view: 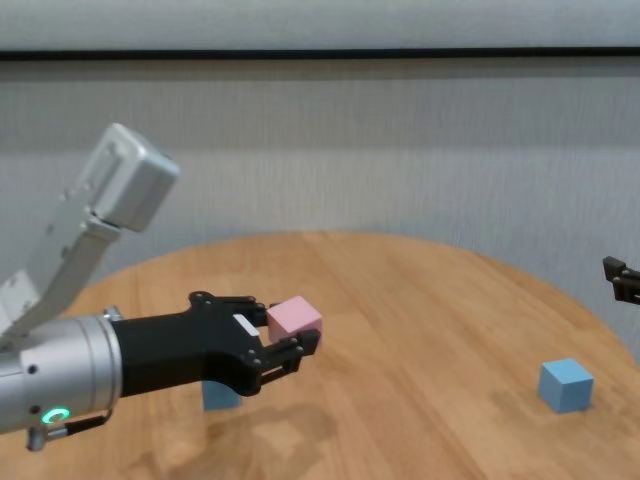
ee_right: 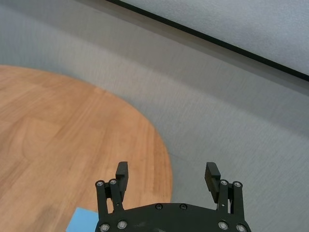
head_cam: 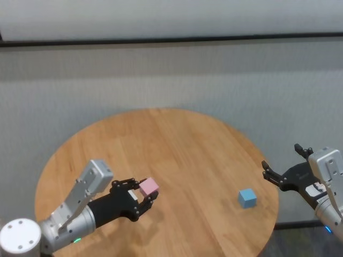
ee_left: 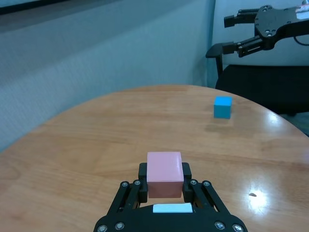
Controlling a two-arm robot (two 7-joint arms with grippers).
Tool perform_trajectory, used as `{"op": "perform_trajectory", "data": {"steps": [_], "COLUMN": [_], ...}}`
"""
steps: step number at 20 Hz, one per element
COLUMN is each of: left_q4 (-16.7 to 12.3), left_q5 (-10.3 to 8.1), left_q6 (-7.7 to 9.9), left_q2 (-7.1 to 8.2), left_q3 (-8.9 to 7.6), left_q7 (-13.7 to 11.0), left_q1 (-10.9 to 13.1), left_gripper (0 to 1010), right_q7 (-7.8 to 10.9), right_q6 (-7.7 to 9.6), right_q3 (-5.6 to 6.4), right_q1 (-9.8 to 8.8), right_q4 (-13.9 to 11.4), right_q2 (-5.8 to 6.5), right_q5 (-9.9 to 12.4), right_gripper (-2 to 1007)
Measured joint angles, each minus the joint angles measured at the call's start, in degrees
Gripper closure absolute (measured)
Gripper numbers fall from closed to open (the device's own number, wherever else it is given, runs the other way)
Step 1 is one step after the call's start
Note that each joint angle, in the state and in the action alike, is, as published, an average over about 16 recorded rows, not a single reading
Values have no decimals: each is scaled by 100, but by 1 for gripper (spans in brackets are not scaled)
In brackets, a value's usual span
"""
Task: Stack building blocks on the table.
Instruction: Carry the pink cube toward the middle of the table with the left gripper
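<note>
- Over the left half of the worktop (head_cam: 177, 144): left pincer (head_cam: 146, 194) clamped tight on the pink block (head_cam: 149, 186), block carried clear of the wood, a shadow showing under it.
- Left wrist view confirms the grip: pink cube seated square between the two fingers (ee_left: 143, 182), its top face level.
- Chest view: a light blue block (view: 221, 394) sits on the worktop below and behind the left pincer, mostly hidden by the black fingers. Cannot tell how closely the pink block lines up over it.
- Second blue block (head_cam: 247, 198) lies alone near the right rim, well apart from the pink one.
- Right pincer (head_cam: 286, 166) hangs beyond the right edge of the worktop, jaws spread wide, holding nothing. Looks parked.
- Step in hand, as I read it: transport of the pink block toward a base block. No stack exists yet, so the task is early.
- Next move likely calls for picking a base, centring the pink block over it, squaring the faces, then lowering until the surfaces meet before letting go.
- Risk: an off-centre or early release would tip the cube off, or nudge the light base block sideways.
</note>
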Motion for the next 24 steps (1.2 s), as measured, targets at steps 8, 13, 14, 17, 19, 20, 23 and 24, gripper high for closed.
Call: {"op": "perform_trajectory", "data": {"steps": [8, 13, 14, 17, 19, 20, 23, 24], "left_q4": [336, 452, 474, 558, 627, 669, 828, 896], "left_q5": [255, 316, 322, 339, 349, 354, 378, 391], "left_q6": [40, 88, 97, 119, 129, 131, 123, 114], "left_q2": [-280, -397, -418, -481, -521, -542, -610, -637], "left_q3": [150, 202, 210, 230, 240, 244, 257, 262], "left_q7": [74, 68, 66, 64, 63, 64, 74, 81], "left_q1": [-265, -369, -388, -452, -499, -526, -619, -655], "left_gripper": [614, 614, 614, 614, 614, 614, 614, 614], "right_q7": [0, 0, 0, 0, 0, 0, 0, 0], "right_q6": [0, 0, 0, 0, 0, 0, 0, 0], "right_q3": [0, 0, 0, 0, 0, 0, 0, 0], "right_q1": [0, 0, 0, 0, 0, 0, 0, 0], "right_q4": [0, 0, 0, 0, 0, 0, 0, 0], "right_q2": [0, 0, 0, 0, 0, 0, 0, 0], "right_q5": [0, 0, 0, 0, 0, 0, 0, 0], "right_gripper": [4, 4, 4, 4, 4, 4, 4, 4]}}
